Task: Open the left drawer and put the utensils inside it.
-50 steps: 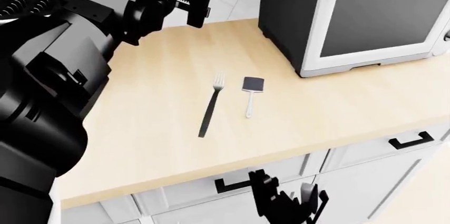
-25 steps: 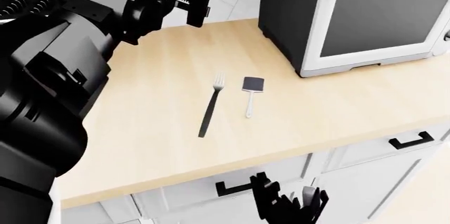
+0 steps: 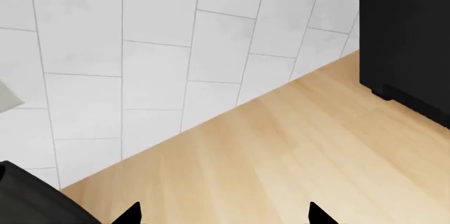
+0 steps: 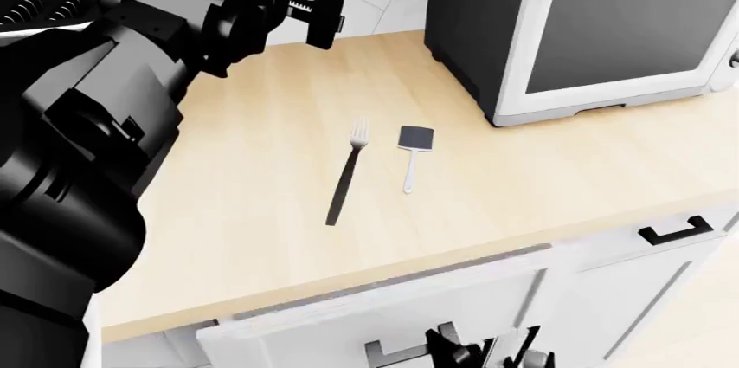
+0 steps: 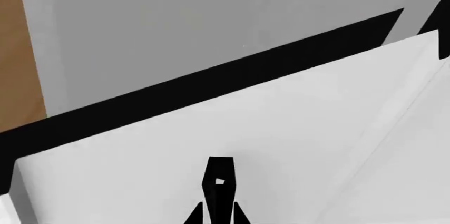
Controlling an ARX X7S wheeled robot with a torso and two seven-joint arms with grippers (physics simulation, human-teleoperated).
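Microwave (image 4: 600, 30) on wooden counter (image 4: 266, 151); tiled wall (image 3: 140, 50).

No text, label, brand, number or sign could be read on anything in these three views.

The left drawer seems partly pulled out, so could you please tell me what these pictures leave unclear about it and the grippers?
- Left drawer interior: head view, hidden beneath the countertop overhang; the right wrist view shows only its front.
- Right gripper: head view, cut off by the bottom edge, so its hold on the handle is unclear.
- Left gripper: left wrist view, only two fingertips show, well apart.
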